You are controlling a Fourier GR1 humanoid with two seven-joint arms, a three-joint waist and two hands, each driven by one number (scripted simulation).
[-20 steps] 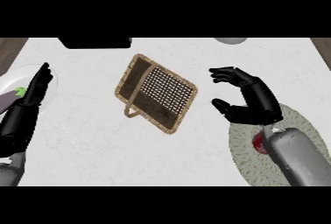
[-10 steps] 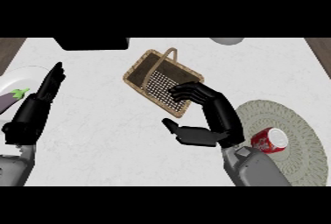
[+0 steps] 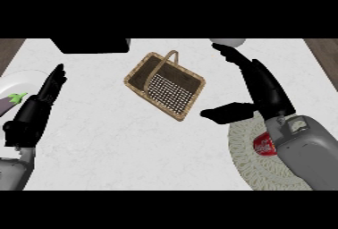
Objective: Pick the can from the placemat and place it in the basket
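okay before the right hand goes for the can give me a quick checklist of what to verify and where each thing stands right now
1. Can on the placemat: ok, partly hidden by the right forearm.
2. Right hand open: ok, fingers straight, thumb out.
3. Right hand over the can: not ok, it lies beyond it.
4. Basket free to receive: ok, nothing inside.
5. Left hand out of the way: ok, resting open at the left edge.

Lay on white plate (image 3: 14,79) at left edge: eggplant (image 3: 11,102). Sat at marble surface's (image 3: 119,143) far edge: black box (image 3: 91,45), grey bowl (image 3: 228,42).
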